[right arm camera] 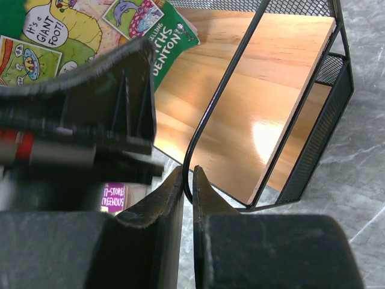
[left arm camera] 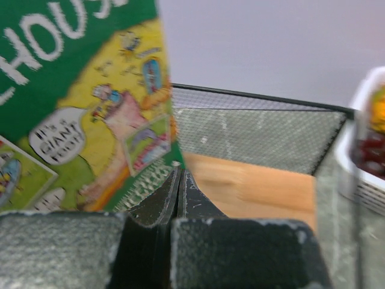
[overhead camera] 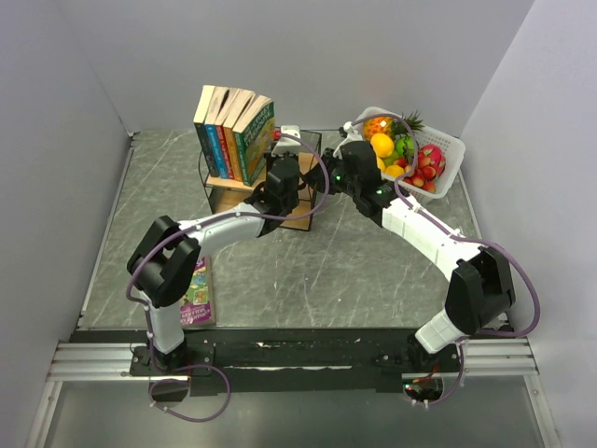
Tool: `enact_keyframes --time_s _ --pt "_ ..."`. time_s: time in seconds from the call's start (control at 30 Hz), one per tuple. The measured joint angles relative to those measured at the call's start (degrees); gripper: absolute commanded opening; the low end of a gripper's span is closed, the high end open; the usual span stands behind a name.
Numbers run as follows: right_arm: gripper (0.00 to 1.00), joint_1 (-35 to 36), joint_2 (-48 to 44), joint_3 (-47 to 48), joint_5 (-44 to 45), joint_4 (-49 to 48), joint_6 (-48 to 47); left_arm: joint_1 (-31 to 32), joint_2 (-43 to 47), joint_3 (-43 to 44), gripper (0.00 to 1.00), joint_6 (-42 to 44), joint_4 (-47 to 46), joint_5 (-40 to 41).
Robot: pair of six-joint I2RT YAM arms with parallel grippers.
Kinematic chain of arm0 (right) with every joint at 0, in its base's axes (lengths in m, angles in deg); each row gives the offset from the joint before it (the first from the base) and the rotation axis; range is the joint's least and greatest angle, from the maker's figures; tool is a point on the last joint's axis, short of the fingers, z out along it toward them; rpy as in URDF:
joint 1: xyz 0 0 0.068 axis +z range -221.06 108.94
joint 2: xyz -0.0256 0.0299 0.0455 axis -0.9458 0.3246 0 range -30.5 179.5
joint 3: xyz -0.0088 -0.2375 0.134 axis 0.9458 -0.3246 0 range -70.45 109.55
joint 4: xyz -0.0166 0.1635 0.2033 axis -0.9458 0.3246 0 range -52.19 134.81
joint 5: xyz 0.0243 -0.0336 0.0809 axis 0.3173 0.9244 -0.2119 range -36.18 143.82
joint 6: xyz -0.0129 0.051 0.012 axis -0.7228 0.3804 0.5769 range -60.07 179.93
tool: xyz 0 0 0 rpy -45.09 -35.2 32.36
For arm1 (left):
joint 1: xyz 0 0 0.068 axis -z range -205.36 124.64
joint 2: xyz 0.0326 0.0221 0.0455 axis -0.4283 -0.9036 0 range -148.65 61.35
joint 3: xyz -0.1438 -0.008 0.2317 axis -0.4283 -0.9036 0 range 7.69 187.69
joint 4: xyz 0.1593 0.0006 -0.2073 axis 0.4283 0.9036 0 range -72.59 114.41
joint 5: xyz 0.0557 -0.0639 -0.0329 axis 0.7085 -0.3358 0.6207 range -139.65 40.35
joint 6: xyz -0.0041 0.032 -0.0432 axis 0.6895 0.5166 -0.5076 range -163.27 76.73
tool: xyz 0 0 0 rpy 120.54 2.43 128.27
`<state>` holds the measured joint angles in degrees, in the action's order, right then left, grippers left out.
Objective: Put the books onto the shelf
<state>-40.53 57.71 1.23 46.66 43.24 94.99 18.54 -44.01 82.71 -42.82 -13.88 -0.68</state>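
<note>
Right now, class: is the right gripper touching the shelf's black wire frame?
Touching. The right wrist view shows the right gripper shut on the shelf's black wire frame, the wire pinched between its fingertips.

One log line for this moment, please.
left claw: shut, by green book | right claw: shut on shelf wire | purple book on table

Four or five upright books (overhead camera: 233, 135), one flat book (overhead camera: 198, 291), one shelf (overhead camera: 300, 218), one fruit basket (overhead camera: 453, 154), two arms (overhead camera: 224, 224) (overhead camera: 420, 231).
</note>
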Motion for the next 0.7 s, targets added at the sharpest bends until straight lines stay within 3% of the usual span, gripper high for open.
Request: enact_keyframes --time_s 0.7 --pt "0.0 0.0 0.0 0.0 0.0 0.0 0.0 -5.3 -2.4 5.1 0.01 -1.9 7.0 4.2"
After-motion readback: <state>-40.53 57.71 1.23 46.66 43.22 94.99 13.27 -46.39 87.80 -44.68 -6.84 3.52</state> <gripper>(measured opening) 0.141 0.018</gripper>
